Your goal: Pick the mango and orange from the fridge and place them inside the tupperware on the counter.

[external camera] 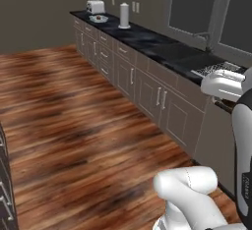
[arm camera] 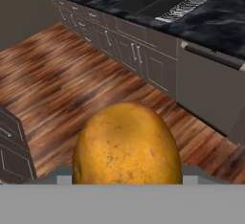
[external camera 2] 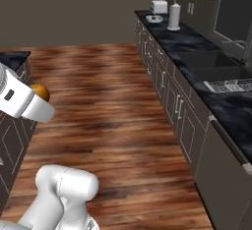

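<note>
Yellow-orange mango, skin mottled with fine brown specks. Black marble bench with faint white veins, over brown panelled cabinets bearing silver handles. Red-brown wood-grain floor, streaked dark and light. Pale blue-grey tupperware, white toaster, white paper roll.

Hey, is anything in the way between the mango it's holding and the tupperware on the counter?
Nothing visible. Open wood floor lies between the mango and the tupperware at the far end of the counter. A white roll stands beside the tub, nearer the robot.
</note>
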Tool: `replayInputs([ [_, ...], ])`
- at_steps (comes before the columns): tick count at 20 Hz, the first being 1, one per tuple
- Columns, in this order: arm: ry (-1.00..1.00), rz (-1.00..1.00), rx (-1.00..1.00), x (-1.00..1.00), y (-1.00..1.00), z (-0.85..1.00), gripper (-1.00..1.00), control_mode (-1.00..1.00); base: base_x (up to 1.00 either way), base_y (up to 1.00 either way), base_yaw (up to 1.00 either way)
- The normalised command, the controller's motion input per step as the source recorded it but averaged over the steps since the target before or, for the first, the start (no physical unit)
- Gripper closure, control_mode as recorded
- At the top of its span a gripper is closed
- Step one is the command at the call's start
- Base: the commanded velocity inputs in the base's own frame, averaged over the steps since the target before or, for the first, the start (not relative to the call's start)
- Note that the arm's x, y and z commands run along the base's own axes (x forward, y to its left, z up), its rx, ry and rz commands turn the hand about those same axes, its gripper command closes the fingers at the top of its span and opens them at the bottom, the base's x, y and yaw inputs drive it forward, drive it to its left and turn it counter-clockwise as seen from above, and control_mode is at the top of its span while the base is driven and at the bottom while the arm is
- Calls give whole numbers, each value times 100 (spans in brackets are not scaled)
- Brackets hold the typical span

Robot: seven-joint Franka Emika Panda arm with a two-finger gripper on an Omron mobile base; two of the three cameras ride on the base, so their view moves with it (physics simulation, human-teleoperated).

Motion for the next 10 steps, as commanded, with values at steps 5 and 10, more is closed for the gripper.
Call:
replayInputs([
  [5, 0, 0, 0, 0, 0, 0, 100, 100, 100, 30, 0],
  [10, 0, 0, 0, 0, 0, 0, 100, 100, 100, 31, 0],
])
